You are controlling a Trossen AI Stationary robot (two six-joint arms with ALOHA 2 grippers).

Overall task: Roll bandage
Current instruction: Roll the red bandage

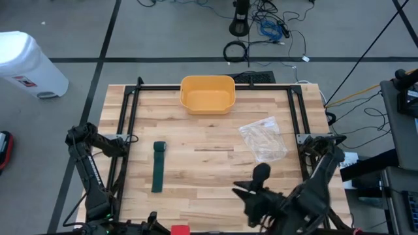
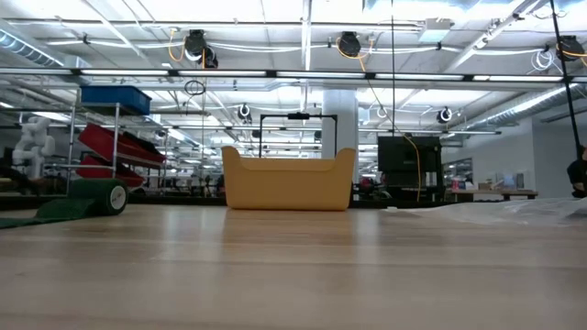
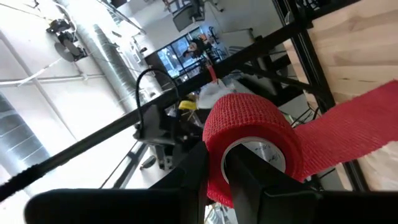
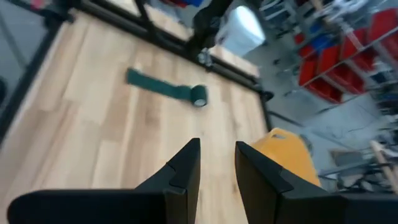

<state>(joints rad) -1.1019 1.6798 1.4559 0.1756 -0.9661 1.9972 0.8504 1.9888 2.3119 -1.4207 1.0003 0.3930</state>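
We see the left claw (image 3: 214,171) at the table's near edge, closed on a red bandage roll (image 3: 252,146); its loose tail runs off over the wood. The right claw (image 4: 217,163) hangs above the near right of the table (image 1: 209,140), fingers a narrow gap apart, holding nothing. Ahead of it lies a green bandage (image 4: 166,90), partly unrolled; the yellow bin (image 1: 208,93) sits farther off.

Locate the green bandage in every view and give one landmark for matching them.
High view: green bandage, left of centre on the table.
Low view: far left, roll end visible.
Left wrist view: not in it.
Right wrist view: upper middle.
Shared landmark: yellow bin.
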